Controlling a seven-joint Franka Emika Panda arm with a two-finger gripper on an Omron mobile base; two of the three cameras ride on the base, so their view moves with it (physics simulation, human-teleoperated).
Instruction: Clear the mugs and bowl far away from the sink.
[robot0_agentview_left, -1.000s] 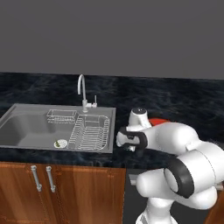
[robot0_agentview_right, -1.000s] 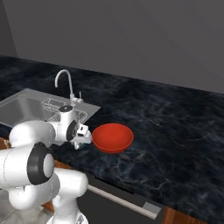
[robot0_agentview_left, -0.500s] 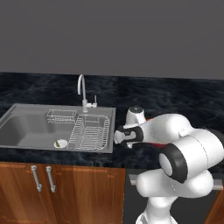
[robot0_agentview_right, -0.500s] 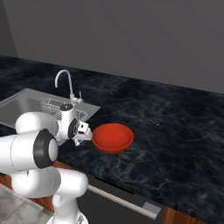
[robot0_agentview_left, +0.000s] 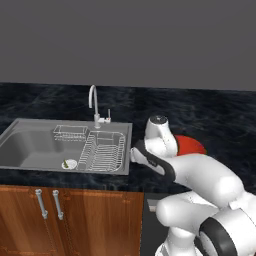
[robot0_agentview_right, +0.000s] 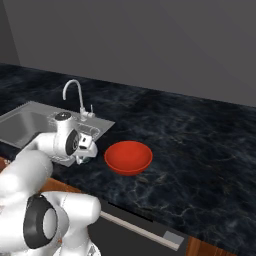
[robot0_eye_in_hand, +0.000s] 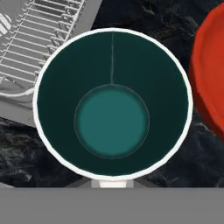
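Note:
The mug (robot0_eye_in_hand: 112, 120) sits right under my hand, seen from straight above: a white rim around a dark teal-green inside with a paler floor. My gripper (robot0_agentview_right: 84, 153) hangs low over the counter between the sink's (robot0_agentview_right: 22, 121) right edge and the red bowl (robot0_agentview_right: 128, 156), shut on the mug's handle; the fingertips are hidden below the rim. The bowl (robot0_eye_in_hand: 211, 78) lies upright just right of the mug, apart from it, and shows behind my arm as a red edge (robot0_agentview_left: 194, 145). The sink (robot0_agentview_left: 30, 150) lies to the left.
A wire dish rack (robot0_agentview_left: 104, 151) fills the sink's right part, with a small wire basket (robot0_agentview_left: 70, 132) behind it. The curved chrome faucet (robot0_agentview_left: 93, 103) stands at the sink's back edge. Dark marble counter (robot0_agentview_right: 200, 150) stretches far to the right of the bowl.
The jaws have closed onto the mug. My arm's elbow has swung lower and to the right; the hand has stayed beside the bowl, which has not moved.

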